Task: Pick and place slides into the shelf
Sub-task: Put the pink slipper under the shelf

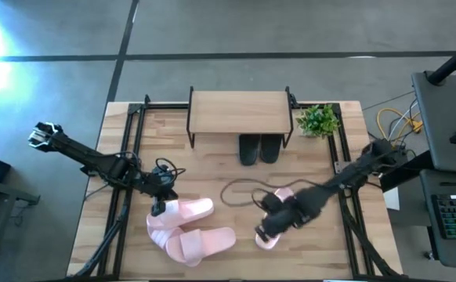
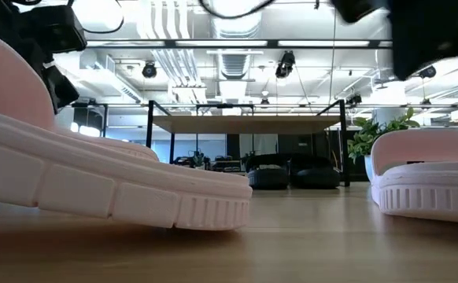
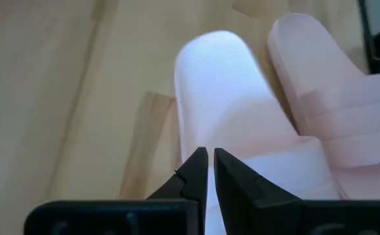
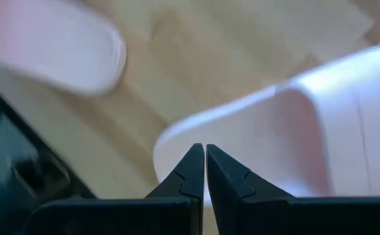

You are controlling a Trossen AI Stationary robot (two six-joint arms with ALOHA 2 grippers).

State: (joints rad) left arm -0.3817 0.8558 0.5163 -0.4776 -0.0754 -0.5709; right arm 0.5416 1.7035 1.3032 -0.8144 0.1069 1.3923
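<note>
Two black slides point(image 1: 258, 149) already sit under the shelf point(image 1: 239, 111) at the back of the worktop point(image 1: 212, 168), while the pink slides lie well in front of the shelf, yet to be stowed. The left end effector point(image 1: 159, 207), fingers almost touching and holding nothing, hovers at a pink pair point(image 1: 189, 229) in front of the shelf, to its left. The right end effector point(image 1: 264, 229), fingers likewise pinched together and empty, hangs over another pink slide point(image 1: 279, 219) in front of the shelf.
</note>
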